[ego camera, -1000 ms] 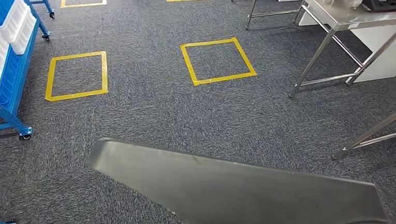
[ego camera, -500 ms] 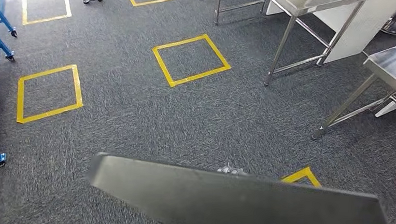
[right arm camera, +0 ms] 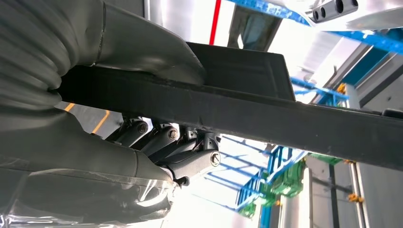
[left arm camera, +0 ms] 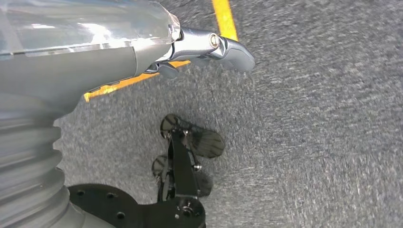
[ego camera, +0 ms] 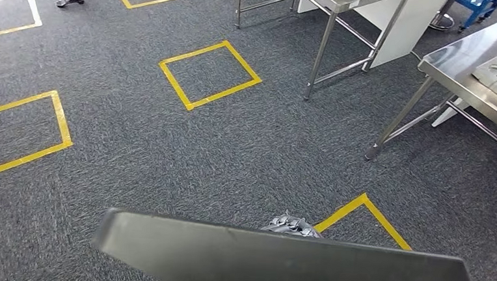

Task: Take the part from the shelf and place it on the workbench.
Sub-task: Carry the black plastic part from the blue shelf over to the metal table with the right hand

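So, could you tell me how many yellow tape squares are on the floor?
5 squares: centre, left, far middle, far left in glare, and one half hidden behind the part.

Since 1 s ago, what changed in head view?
The camera has turned: the whole scene slid left, the blue shelf left the frame and the steel workbench with metal pieces on it came in at right. That is the robot turning, not things moving. The dark part stays across the bottom of the view, the right robot hand gripping it.
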`<move>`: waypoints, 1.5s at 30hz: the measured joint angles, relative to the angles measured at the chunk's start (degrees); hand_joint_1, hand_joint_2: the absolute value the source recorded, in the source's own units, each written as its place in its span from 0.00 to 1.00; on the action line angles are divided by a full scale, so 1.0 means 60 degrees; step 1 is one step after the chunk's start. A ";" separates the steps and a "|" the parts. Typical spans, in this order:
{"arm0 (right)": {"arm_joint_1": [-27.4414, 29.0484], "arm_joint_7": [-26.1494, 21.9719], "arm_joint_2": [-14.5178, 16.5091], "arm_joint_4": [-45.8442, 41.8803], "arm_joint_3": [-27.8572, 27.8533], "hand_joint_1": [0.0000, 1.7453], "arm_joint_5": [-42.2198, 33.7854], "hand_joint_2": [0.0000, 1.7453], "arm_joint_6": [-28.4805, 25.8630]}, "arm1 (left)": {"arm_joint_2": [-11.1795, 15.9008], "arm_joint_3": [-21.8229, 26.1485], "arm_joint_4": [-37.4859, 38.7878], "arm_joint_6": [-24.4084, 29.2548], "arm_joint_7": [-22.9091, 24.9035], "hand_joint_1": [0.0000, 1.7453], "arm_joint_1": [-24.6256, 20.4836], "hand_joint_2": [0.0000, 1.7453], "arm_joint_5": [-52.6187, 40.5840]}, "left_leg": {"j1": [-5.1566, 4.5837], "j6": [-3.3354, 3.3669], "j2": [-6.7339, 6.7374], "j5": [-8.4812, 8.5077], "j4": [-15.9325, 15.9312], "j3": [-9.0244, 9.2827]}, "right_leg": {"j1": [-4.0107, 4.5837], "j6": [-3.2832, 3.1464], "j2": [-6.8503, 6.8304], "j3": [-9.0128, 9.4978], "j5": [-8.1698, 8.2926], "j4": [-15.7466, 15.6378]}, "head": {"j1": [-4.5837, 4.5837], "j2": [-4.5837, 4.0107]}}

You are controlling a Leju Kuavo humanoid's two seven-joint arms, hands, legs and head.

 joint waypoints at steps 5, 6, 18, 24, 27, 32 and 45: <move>0.0138 0.0000 -0.0032 -0.0048 -0.0001 0.92 0.0014 1.00 -0.0027 | 0.0004 0.0001 0.0000 -0.0025 -0.0011 0.00 0.0002 1.00 -0.0026 | -0.0050 0.0002 0.0505 -0.0066 0.0007 0.0050 | 0.0003 -0.0034 -0.0269 -0.0044 0.0328 0.0100 | 0.0000 0.0000; 0.0140 0.0000 -0.0036 -0.0084 -0.0001 0.92 0.0014 1.00 -0.0026 | 0.0003 0.0001 0.0000 -0.0038 -0.0016 0.00 -0.0006 1.00 -0.0036 | -0.0069 -0.0021 0.0591 -0.0090 0.0008 0.0086 | 0.0055 -0.0102 -0.0460 0.0340 0.0597 -0.0628 | -0.0001 0.0000; -0.0099 0.0196 -0.0101 -0.0211 0.0014 0.92 -0.0107 1.00 -0.0113 | 0.0041 -0.0077 0.0000 -0.0123 -0.0192 0.00 -0.0058 1.00 -0.0371 | -0.0037 -0.0453 -0.0044 -0.1357 0.2730 -0.1117 | 0.0043 -0.0498 0.0202 0.0937 0.0977 -0.1820 | -0.0045 0.0000; -0.0153 0.0261 -0.0122 -0.0259 0.0011 0.92 -0.0250 1.00 -0.0240 | 0.0087 -0.0220 0.0000 -0.0147 -0.0295 0.00 -0.0078 1.00 -0.0479 | 0.0037 -0.0370 -0.0613 -0.0104 0.0168 -0.0046 | 0.0004 -0.0274 0.0829 0.0850 0.0850 -0.1579 | -0.0043 0.0000; -0.0173 0.0296 -0.0136 -0.0308 0.0008 0.92 -0.0267 1.00 -0.0223 | 0.0075 -0.0285 0.0002 -0.0208 -0.0281 0.00 -0.0125 1.00 -0.0503 | 0.0022 -0.0174 -0.0362 -0.0054 0.0085 -0.0023 | -0.0005 -0.0121 0.0868 0.0776 0.0834 -0.1547 | -0.0036 0.0000; -0.0299 0.0370 -0.0157 -0.0299 0.0012 0.92 -0.0267 1.00 -0.0193 | 0.0068 -0.0309 0.0004 -0.0536 -0.0173 0.00 -0.0127 1.00 -0.0362 | 0.0029 0.0004 0.0155 -0.0039 -0.0007 0.0001 | -0.0038 0.0070 -0.0085 -0.0427 -0.0319 0.0838 | 0.0023 0.0000; -0.0298 0.0345 -0.0163 -0.0327 0.0016 0.92 -0.0176 1.00 -0.0258 | 0.0040 -0.0369 0.0005 -0.0746 -0.0160 0.00 -0.0183 1.00 -0.0367 | 0.0012 -0.0472 0.0241 -0.0843 0.0922 -0.0108 | -0.0011 -0.0384 -0.0202 0.0884 0.1018 -0.1845 | 0.0004 0.0000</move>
